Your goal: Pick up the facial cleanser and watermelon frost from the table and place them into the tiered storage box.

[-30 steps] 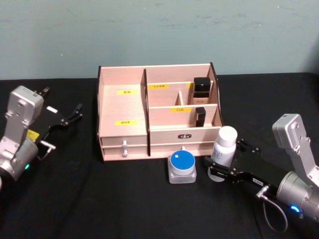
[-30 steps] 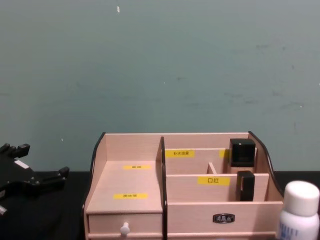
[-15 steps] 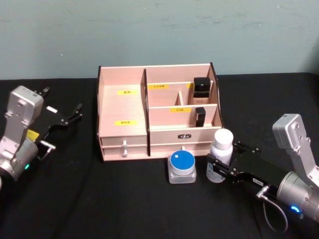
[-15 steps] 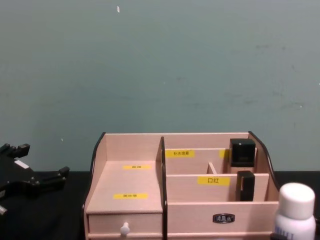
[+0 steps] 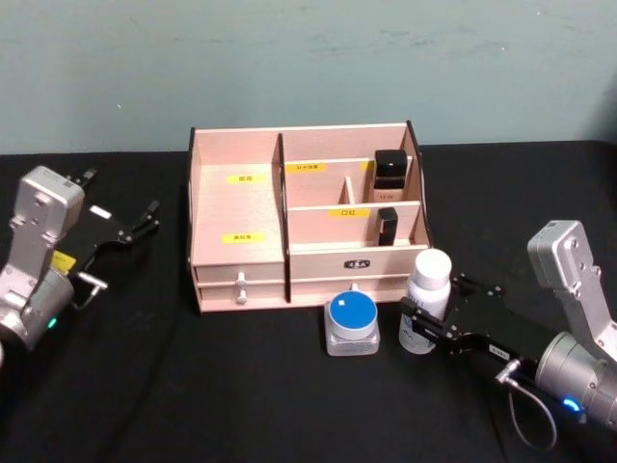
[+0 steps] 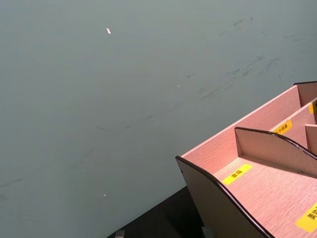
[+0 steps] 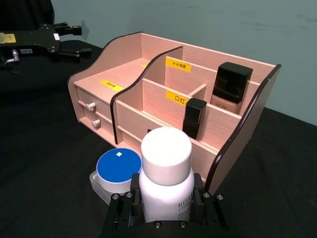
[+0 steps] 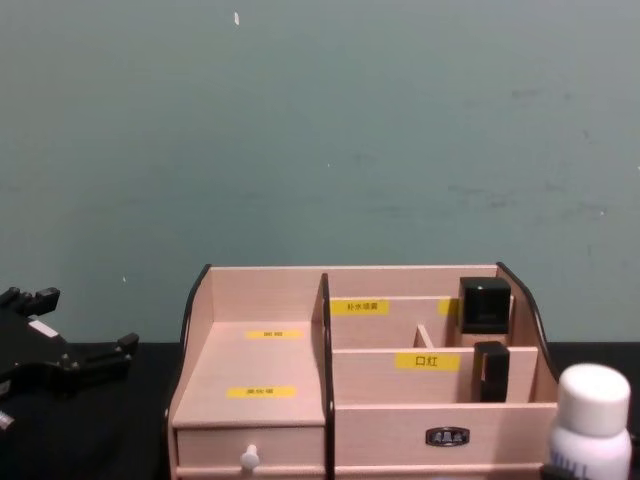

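Note:
A white bottle (image 5: 429, 297) with a white cap stands upright in front of the right end of the tiered storage box (image 5: 236, 207). My right gripper (image 5: 422, 330) is shut on its lower body, a finger (image 7: 130, 204) on each side of the bottle (image 7: 166, 171). Whether its base touches the table I cannot tell. A squat clear jar with a blue lid (image 5: 352, 323) sits on the cloth just to its left, near the drawer knobs. Which of the two is the facial cleanser and which the watermelon frost I cannot tell. My left gripper (image 5: 149, 217) rests open at the far left.
Two black cosmetic items, a square bottle (image 5: 389, 169) and a slim tube (image 5: 387, 225), occupy the box's right compartments. The box's wide left bay (image 7: 116, 74) and middle compartments hold nothing. Black cloth covers the table, with open room in front.
My right gripper moved the white bottle slightly left and lower and brought it upright; over the last half second it has barely moved. The left arm has stayed still.

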